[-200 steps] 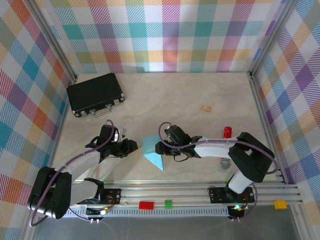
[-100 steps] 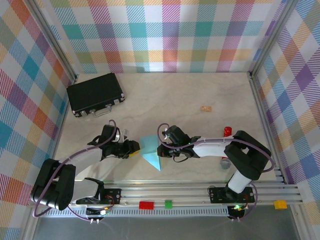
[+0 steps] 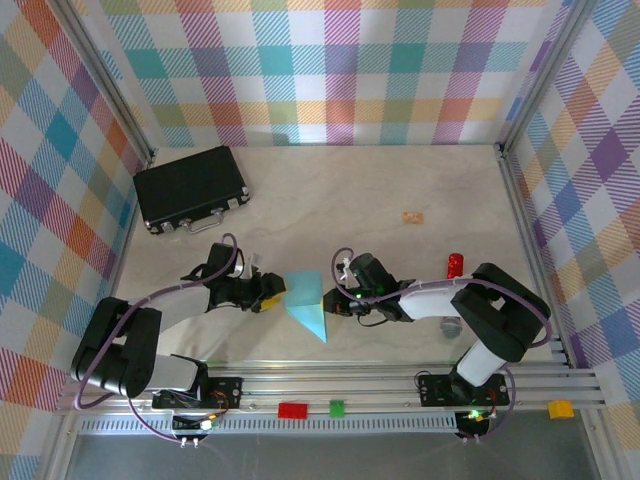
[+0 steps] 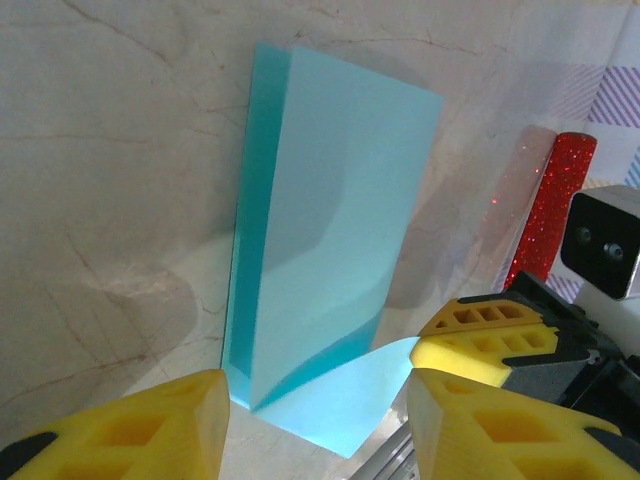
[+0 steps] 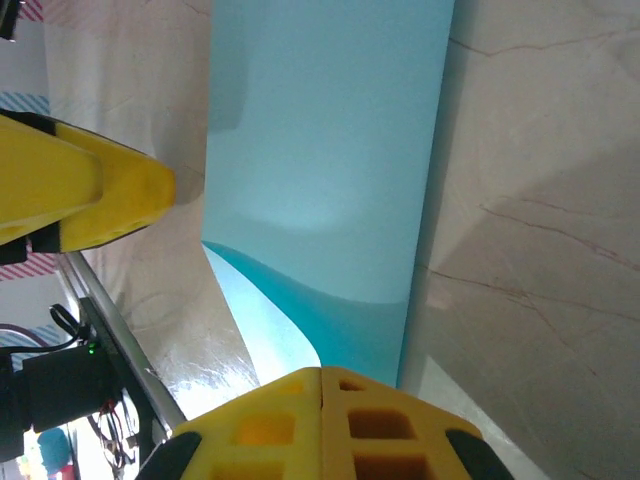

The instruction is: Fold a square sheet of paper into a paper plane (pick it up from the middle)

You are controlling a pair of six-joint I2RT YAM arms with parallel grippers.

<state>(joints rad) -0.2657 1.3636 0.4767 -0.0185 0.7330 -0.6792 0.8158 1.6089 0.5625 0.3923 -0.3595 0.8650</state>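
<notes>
Flanking the folded paper (image 3: pixel 305 303), left hand (image 3: pixel 270 297) sits spread, right hand (image 3: pixel 336 297) pressed together, red marker (image 3: pixel 455 264) nearby.

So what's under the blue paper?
The folded square sheet of paper lies on the pale table. Its upper flap is raised, showing another blue layer beneath. The table patch under that layer is covered.
</notes>
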